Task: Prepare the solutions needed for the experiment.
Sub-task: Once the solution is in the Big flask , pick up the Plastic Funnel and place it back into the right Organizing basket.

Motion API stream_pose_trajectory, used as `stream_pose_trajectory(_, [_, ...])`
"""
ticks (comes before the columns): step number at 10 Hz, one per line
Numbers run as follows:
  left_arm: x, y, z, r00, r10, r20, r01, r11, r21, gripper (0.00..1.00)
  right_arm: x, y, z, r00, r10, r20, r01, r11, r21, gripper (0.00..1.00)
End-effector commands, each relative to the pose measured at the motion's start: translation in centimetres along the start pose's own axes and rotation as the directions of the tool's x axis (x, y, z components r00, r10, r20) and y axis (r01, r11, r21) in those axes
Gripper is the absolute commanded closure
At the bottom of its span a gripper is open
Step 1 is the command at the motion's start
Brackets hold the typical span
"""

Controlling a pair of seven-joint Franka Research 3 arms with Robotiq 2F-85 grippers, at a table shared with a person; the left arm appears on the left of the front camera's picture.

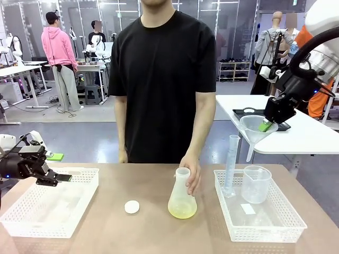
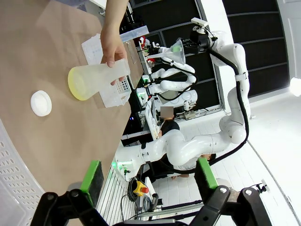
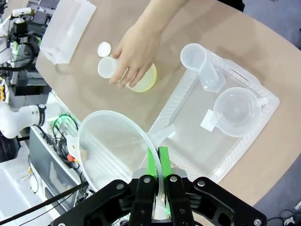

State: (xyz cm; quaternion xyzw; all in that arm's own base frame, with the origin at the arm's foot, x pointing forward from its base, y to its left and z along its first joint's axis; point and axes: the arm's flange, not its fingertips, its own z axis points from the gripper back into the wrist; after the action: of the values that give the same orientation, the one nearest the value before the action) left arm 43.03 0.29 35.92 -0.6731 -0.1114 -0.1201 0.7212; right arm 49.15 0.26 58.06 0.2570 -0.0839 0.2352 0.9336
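Front view: the solutions (image 1: 183, 212) are sitting as a shallow pale yellow layer in the bottom of the conical flask (image 1: 181, 191). The flask is standing upright on the table between the two baskets, and the person's hand (image 1: 192, 173) is closing around its neck. The right gripper (image 1: 266, 126) is hanging high above the right basket (image 1: 296, 225), pinching the rim of a clear funnel (image 1: 253, 127). The left gripper (image 1: 58, 167) is hovering spread and empty over the left basket (image 1: 79, 172).

Left wrist view: the pads of the left gripper (image 2: 148, 175) are standing wide apart with nothing between them. Farther off, the yellow is pooling at the flask's base (image 2: 77, 87), with a white cap (image 2: 41, 103) lying near it.

Right wrist view: the right gripper (image 3: 157, 162) is pressing together on the funnel's thin wall (image 3: 113, 146). Below, the yellow is showing beside the person's fingers (image 3: 127, 75). A measuring cylinder (image 3: 200, 63) and a beaker (image 3: 235, 110) are resting in the basket.

Handling, as a judgement: so little liquid is adding hardly any weight and is likely sloshing freely, so the flask wants keeping upright. The neck looks like the place to hold, since the sloped frosted body is likely squeezing out of flat pads
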Motion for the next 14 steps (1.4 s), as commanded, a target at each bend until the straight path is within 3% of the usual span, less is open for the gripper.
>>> stream_pose_trajectory(1, [-0.1, -0.3, 0.0, 1.000, -0.005, 0.001, 0.005, 1.000, -0.001, 0.00, 0.1, 0.1, 0.4, 1.000, 0.006, 0.007, -0.006, 1.000, -0.016, 1.00])
stream_pose_trajectory(4, [-0.1, -0.3, 0.0, 1.000, -0.005, 0.001, 0.005, 1.000, -0.001, 0.00, 0.1, 0.1, 0.2, 1.000, 0.002, 0.003, -0.002, 1.000, -0.004, 0.97])
stream_pose_trajectory(5, [-0.1, -0.3, 0.0, 1.000, -0.005, 0.001, 0.005, 1.000, -0.001, 0.00, -0.3, -0.6, -1.3, 0.999, -0.034, -0.039, 0.032, 0.998, -0.044, 0.97])
stream_pose_trajectory(10, [-0.1, -0.3, 0.0, 1.000, -0.005, 0.001, 0.005, 1.000, -0.001, 0.00, -6.1, -4.0, -6.3, 0.977, -0.172, -0.124, 0.168, 0.985, -0.041, 0.97])
stream_pose_trajectory(14, [-0.1, -0.3, 0.0, 1.000, -0.005, 0.001, 0.005, 1.000, -0.001, 0.00, -7.6, -5.7, -10.1, 0.969, -0.229, -0.089, 0.224, 0.973, -0.064, 0.97])
